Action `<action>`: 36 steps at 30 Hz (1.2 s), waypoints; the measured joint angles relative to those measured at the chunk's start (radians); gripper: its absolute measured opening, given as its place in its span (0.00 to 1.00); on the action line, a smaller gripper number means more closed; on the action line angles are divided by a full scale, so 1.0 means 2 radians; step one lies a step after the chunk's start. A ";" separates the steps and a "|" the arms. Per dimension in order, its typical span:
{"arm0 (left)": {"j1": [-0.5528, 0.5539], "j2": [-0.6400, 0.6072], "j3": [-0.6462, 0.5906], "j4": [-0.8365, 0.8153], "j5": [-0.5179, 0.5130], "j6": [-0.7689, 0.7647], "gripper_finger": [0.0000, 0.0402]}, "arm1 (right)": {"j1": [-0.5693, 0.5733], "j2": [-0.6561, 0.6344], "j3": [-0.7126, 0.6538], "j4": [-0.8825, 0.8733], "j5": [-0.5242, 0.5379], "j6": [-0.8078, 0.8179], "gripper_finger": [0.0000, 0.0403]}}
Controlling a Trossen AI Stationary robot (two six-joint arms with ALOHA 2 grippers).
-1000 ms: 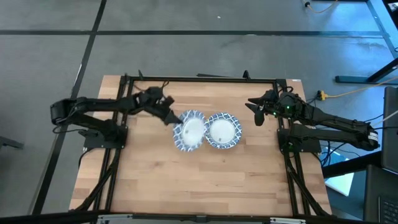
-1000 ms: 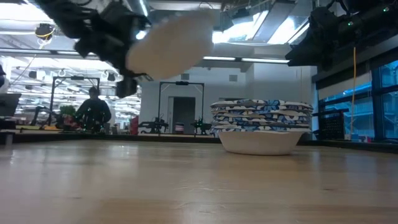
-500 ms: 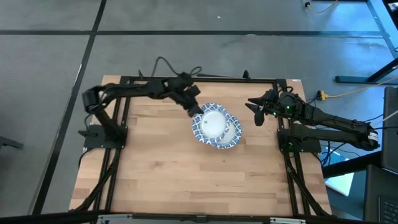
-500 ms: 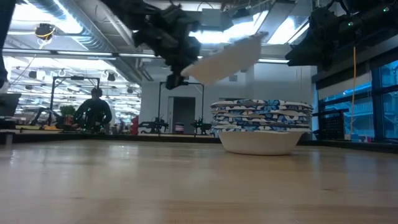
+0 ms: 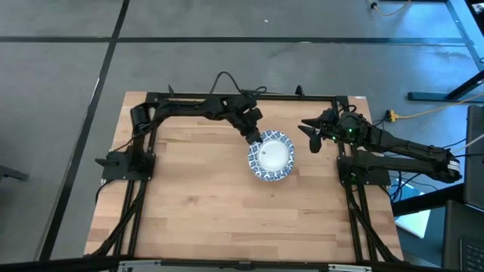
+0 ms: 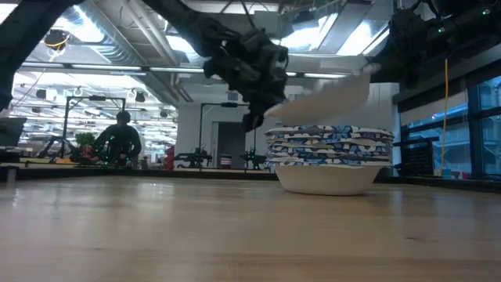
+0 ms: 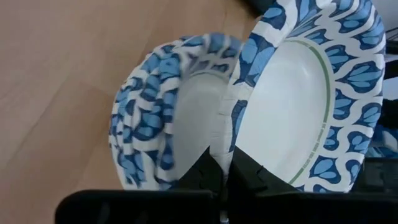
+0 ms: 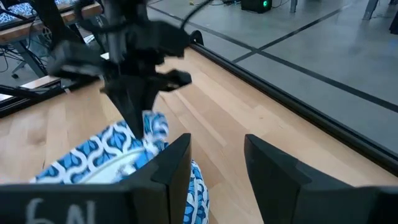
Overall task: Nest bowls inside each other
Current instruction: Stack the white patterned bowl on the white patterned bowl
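1 bowl [image 7: 298, 106], pinched by its rim in the closed left hand [image 5: 253, 136], hangs tilted over the stack [image 6: 329, 157] mid-surface; level it before letting go, while the right hand [image 5: 312, 136] waits part-open at 3 o'clock.

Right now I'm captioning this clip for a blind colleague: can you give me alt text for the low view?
The left gripper holds one bowl by its rim, tilted just above the stack of nested bowls on the wooden table. The right gripper hangs at upper right, a workshop with a person behind.
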 joint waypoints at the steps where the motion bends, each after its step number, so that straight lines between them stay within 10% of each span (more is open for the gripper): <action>1: -0.001 0.007 0.003 0.000 0.000 0.000 0.00 | 0.000 0.000 0.000 0.000 0.000 0.000 0.37; 19: 0.004 0.035 0.003 -0.001 -0.030 0.000 0.09 | 0.000 0.000 0.000 0.000 0.000 0.011 0.37; 36: 0.008 0.035 0.003 0.064 0.014 0.024 0.41 | 0.000 0.000 0.000 0.000 0.000 0.011 0.37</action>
